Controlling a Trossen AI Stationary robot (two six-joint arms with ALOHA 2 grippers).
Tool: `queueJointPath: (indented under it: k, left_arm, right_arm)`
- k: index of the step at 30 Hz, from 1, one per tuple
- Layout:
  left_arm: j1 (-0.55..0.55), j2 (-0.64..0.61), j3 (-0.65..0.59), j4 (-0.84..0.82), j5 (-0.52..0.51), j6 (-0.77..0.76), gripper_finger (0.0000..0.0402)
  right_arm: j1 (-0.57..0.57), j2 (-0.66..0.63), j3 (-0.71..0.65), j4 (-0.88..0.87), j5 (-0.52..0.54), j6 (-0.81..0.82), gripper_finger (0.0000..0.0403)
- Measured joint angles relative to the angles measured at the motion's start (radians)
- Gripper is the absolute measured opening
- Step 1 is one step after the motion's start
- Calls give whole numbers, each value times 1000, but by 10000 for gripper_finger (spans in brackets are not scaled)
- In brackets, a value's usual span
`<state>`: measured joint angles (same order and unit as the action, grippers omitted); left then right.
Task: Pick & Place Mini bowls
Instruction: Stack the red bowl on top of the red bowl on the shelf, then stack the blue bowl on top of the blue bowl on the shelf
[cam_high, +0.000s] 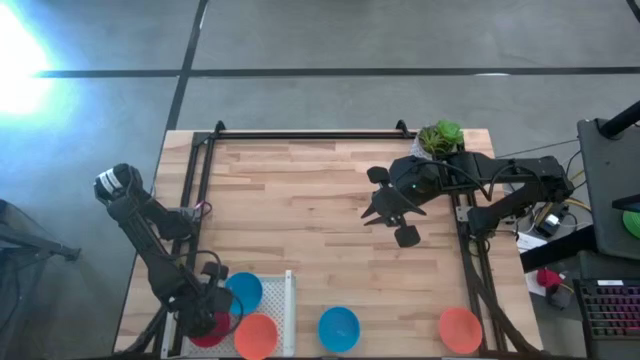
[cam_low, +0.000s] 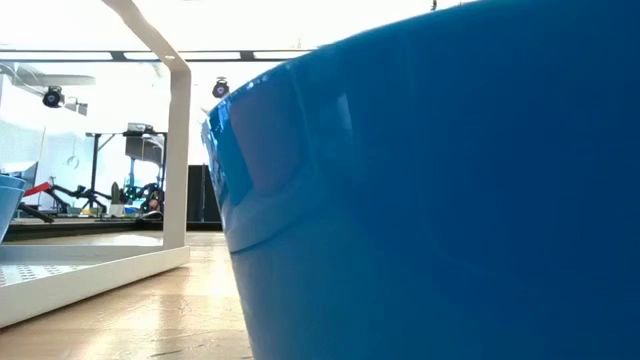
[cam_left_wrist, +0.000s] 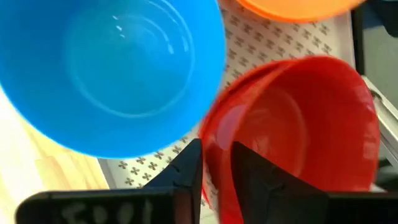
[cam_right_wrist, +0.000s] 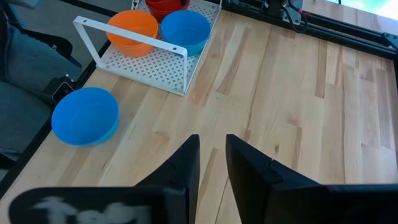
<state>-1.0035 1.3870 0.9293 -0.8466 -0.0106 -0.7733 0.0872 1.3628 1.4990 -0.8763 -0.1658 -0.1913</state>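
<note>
A white perforated tray (cam_high: 288, 300) at the table's near left holds a blue bowl (cam_left_wrist: 118, 68), an orange bowl (cam_left_wrist: 292, 7) and a red bowl (cam_left_wrist: 292, 124). A second red rim shows just outside the red bowl's own rim. My left gripper (cam_left_wrist: 216, 171) stands over the tray and is opening around the red bowl's rim. Another blue bowl (cam_high: 339, 328) and another orange bowl (cam_high: 460, 330) sit on the wood near the near edge. My right gripper (cam_right_wrist: 212, 149) hovers over the table's middle, its fingers only a narrow slit apart and holding nothing. My left gripper is at the red bowl's rim (cam_left_wrist: 216, 146) on the side toward the blue bowl. One finger (cam_left_wrist: 252, 171) is inside the bowl and the other (cam_left_wrist: 185, 171) outside, coming from above. The bowl is tilted over the tray; whether its base rests there is hidden.
A white pot with a green plant (cam_high: 440, 137) stands at the far right corner beside my right arm. Dark rails run along the table's left, far and right sides. The tray's upright white handle (cam_right_wrist: 130, 38) rises on the side facing the table's middle. Bare wood lies around the middle.
</note>
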Motion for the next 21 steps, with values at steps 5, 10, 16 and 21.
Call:
queueJointPath:
  k: [5, 10, 16, 21]
  left_arm:
    - [0, -16, 23, -30, 56, 21, 75]
    - [0, -55, 55, -110, 58, 19, 76]
    - [0, -117, 56, -125, -53, 11, 76]
    - [3, -130, 49, -130, -187, 35, 76]
  right_arm:
    - [0, 0, 0, 0, 0, 0, 68]
    - [0, 0, 0, 0, 0, -3, 73]
    - [0, 0, 0, 0, 0, -3, 81]
    - [0, 0, 0, 0, 0, 0, 80]
